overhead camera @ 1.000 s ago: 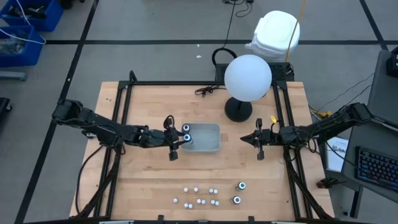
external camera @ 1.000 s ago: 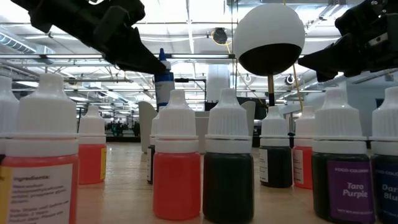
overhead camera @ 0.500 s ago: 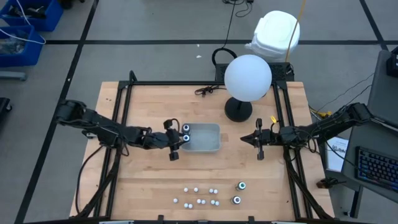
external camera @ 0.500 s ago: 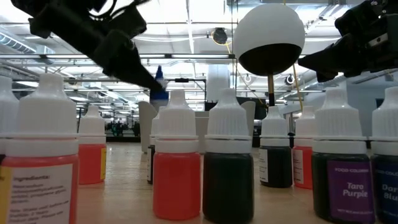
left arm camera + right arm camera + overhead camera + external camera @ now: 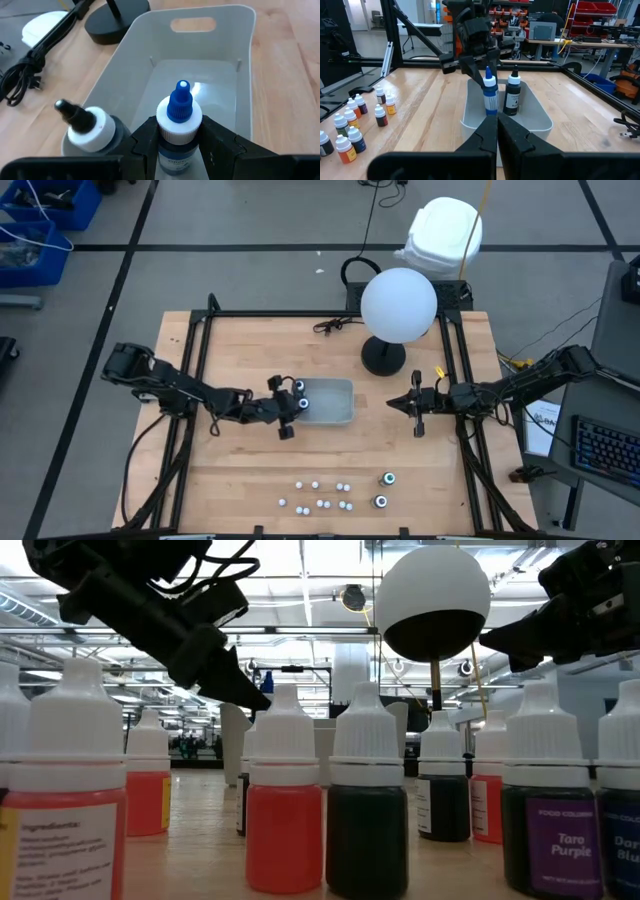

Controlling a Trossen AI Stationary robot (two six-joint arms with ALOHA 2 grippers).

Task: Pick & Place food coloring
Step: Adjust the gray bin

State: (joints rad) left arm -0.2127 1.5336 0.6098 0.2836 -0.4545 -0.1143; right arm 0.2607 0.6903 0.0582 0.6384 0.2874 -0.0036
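A grey tray (image 5: 330, 402) stands mid-table. My left gripper (image 5: 177, 134) is at the tray's left end, shut on a bottle with a blue tip (image 5: 179, 102). A second bottle with a black tip (image 5: 82, 122) stands inside the tray, on the held bottle's far side. My right gripper (image 5: 392, 402) hangs shut just right of the tray, touching nothing. Several small white-capped food coloring bottles (image 5: 320, 495) and two dark round jars (image 5: 384, 489) stand near the front edge. My left gripper pinches the blue-tipped bottle between its two fingers (image 5: 144, 140), at the white collar (image 5: 167, 124) under the tip. The fingers slant down from the table's left. The bottle stays upright, its lower part (image 5: 490, 107) below the tray's rim; whether it rests on the tray floor I cannot tell.
A lamp with a white globe (image 5: 398, 302) and a black round base (image 5: 383, 358) stands just beyond the tray's far right corner. A coiled black cable (image 5: 335, 325) lies at the back. Black frame rails (image 5: 200, 360) run along both sides of the table.
My left gripper has sunk toward the tray and edged toward the table's right, tipping further down, still shut on the blue-tipped bottle. The bottle has stayed upright and has dropped from above the tray's rim into its left end.
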